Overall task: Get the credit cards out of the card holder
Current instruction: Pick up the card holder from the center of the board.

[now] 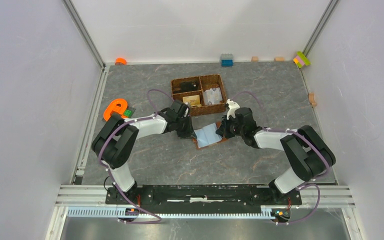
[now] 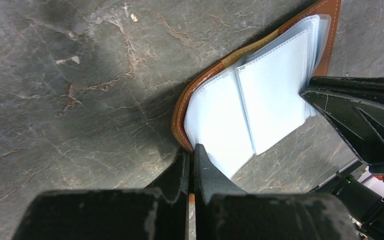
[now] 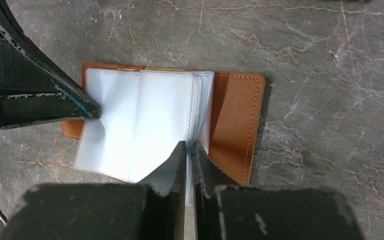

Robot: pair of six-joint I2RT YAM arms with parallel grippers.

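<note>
The small brown leather-look card holder (image 1: 208, 134) lies open at the table's middle, with its pale grey-blue sleeves facing up. Just behind it, toward the far edge, a brown woven basket (image 1: 198, 78) holds a gold-tan card (image 1: 192, 100). Both arms reach low and inward. The left gripper (image 2: 193, 154) pinches the holder's left edge. The right gripper (image 3: 190, 149) is clamped on a sleeve page.

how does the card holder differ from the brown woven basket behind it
The card holder is smaller and lies open flat; the woven basket is larger, with walls and compartments. The card holder's cover is smooth orange-brown with pale blue sleeves; the basket is darker and woven. The left gripper and right gripper are both shut on the card holder; neither touches the basket. Both are brownish, rectangular and rest on the table.
</note>
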